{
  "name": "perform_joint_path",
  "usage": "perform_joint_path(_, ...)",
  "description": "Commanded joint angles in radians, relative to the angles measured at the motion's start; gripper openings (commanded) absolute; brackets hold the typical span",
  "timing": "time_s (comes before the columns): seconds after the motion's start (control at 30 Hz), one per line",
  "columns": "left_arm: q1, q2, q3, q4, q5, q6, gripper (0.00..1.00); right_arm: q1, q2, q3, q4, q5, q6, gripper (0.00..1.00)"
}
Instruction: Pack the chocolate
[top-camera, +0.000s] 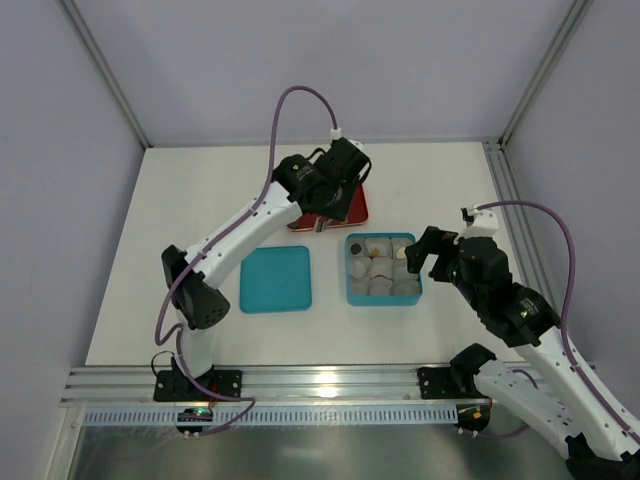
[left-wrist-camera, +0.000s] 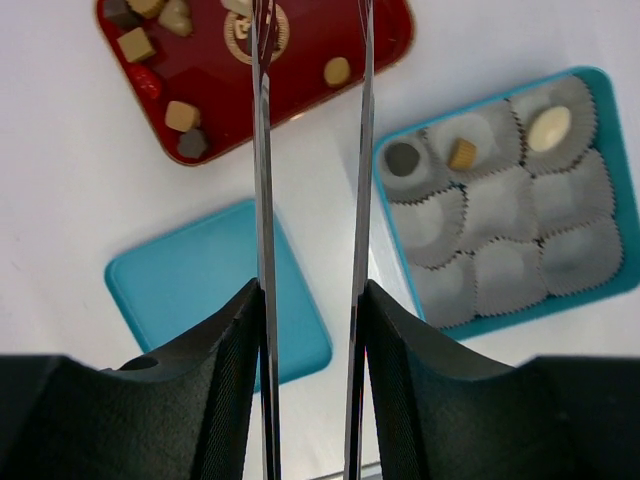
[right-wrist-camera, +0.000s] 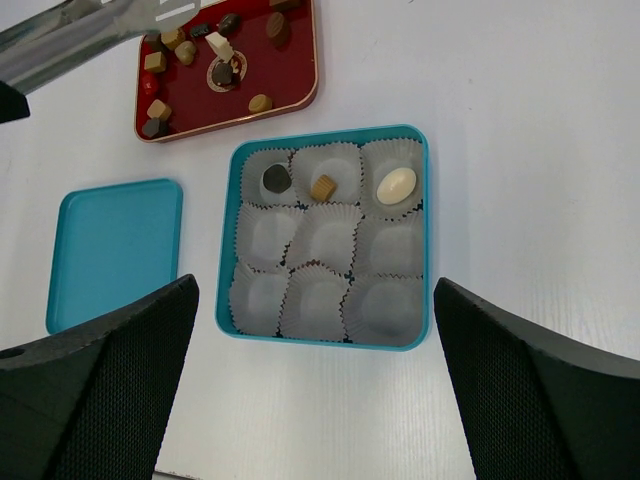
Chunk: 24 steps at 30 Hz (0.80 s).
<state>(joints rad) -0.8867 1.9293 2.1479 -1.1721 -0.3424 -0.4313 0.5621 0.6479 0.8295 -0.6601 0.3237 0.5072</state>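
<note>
Three of nine grey paper cups (right-wrist-camera: 325, 240) filled; more chocolate (right-wrist-camera: 159, 108) lies on far red rectangular tray (right-wrist-camera: 290, 70); my left pincer (top-camera: 320, 226), right pincer (right-wrist-camera: 315, 290) gape empty.

Nine paper cups (right-wrist-camera: 325, 235) fill one teal box (right-wrist-camera: 330, 133). Three cups hold one chocolate (right-wrist-camera: 396, 185) each and six hold none. One teal lid (right-wrist-camera: 115, 250). One red tray (right-wrist-camera: 295, 60) carries about a dozen more chocolate pieces.

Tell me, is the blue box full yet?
Not full. The blue box holds only three chocolates; six paper cups are empty.
</note>
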Motion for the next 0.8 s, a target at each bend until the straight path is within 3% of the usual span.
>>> perform_joint_path(0.0, 0.063, 0.046, 0.047, -0.011, -0.033, 0.037, 0.43, 0.004, -0.008, 0.019, 0.017, -0.003, -0.006, 1.00)
perform_joint_path(0.23, 0.126, 0.155, 0.082, -0.006, -0.007, 0.068, 0.45, 0.005, -0.008, 0.017, 0.014, -0.005, -0.007, 1.00)
perform_joint_path(0.77, 0.163, 0.234, 0.073, 0.014, 0.022, 0.086, 0.44, 0.005, -0.011, 0.020, 0.005, 0.000, -0.010, 1.00)
